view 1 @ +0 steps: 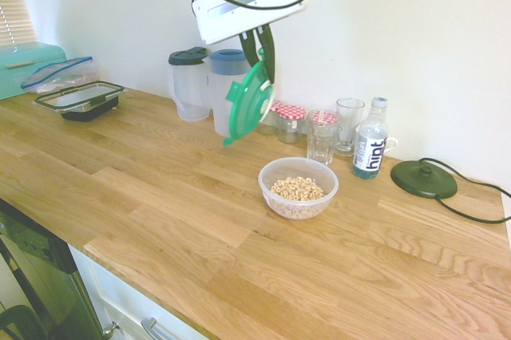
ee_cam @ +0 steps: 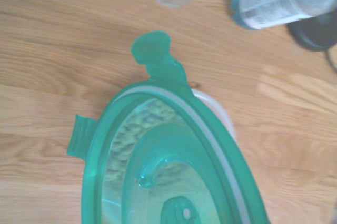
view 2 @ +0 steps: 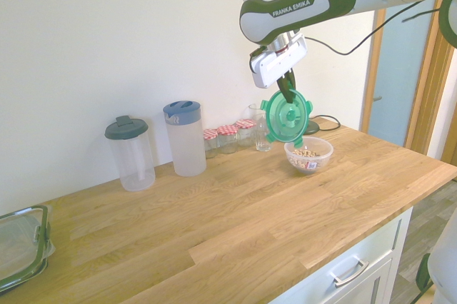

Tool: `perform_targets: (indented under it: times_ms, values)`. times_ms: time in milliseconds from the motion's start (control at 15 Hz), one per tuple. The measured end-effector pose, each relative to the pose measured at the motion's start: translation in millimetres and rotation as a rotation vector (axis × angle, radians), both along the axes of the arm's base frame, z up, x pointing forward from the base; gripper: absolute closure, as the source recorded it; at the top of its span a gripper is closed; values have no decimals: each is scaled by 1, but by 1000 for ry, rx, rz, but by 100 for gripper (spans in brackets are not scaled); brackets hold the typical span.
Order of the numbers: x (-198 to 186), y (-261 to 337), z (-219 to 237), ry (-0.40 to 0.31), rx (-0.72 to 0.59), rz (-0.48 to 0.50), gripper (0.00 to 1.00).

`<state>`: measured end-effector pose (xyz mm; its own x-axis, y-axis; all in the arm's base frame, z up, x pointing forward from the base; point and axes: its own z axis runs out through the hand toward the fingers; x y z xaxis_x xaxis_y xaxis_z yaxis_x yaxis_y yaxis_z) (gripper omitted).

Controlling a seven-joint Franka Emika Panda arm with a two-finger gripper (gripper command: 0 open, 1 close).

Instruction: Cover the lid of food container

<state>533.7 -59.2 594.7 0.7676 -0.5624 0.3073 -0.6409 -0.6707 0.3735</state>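
While the gripper (view 1: 261,51) pinches the lid (view 1: 251,102) by its rim, tilted on edge at upper centre of frame, the food container (view 1: 298,187) sits below-right on the counter (view 1: 160,196). Carry step underway; next likely needs levelling and centring the lid over the bowl before lowering

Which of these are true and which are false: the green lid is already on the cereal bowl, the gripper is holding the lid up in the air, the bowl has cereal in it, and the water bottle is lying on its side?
1. The green lid is already on the cereal bowl. False: it hangs tilted in the air above the counter, apart from the bowl.
2. The gripper holds the lid. True: it grips the lid's upper edge.
3. The bowl has cereal in it. True: beige rings lie in it.
4. The water bottle is lying on its side. False: it stands upright behind the bowl.
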Motion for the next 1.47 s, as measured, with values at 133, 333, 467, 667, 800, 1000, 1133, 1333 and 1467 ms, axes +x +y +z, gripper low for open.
perform_targets:
  times_ms: [133,333,467,667,800,1000,1133,1333,1467]
  values:
    - [5,-8,-2,-6,-134,-18,100]
    - [17,-16,-32,5,-333,-51,100]
    - [19,-18,-53,18,-464,-82,100]
    - [9,-10,-75,39,-646,-151,100]
    - [4,-7,-99,41,-758,-194,100]
    - [14,-8,-146,5,-892,-154,100]
    - [19,-5,-170,-9,-905,-122,100]
    - [16,0,-185,-11,-916,-102,100]
    - [14,4,-190,-6,-923,-90,100]
